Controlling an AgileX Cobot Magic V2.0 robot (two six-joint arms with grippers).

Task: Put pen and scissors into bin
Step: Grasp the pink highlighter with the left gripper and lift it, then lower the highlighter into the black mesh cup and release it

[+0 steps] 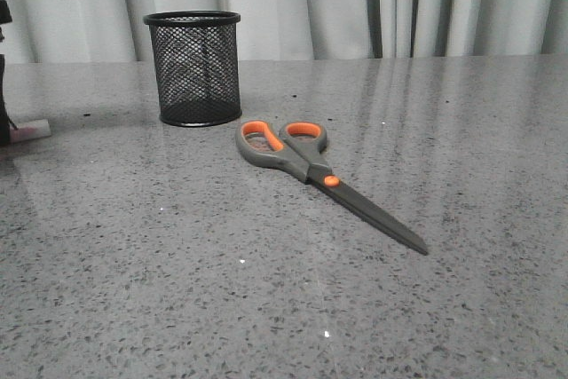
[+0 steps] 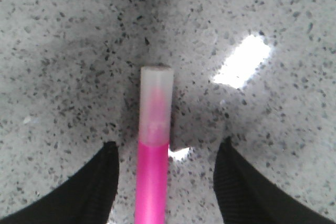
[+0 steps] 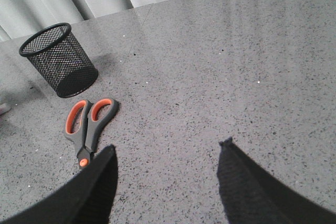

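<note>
The pen (image 2: 153, 161) lies flat on the grey worktop (image 1: 177, 290) at its far left edge, between the spread fingers of the left end effector (image 2: 165, 182), untouched. The right end effector (image 3: 168, 182) is spread too, hovering over bare worktop. The scissors (image 1: 311, 166) lie closed just beside the upright bin (image 1: 195, 68)

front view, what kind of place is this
Probably a staged test bench rather than a real office: a bare speckled grey table, pale curtains behind it, and only a mesh bin, scissors and a pen laid out.
</note>
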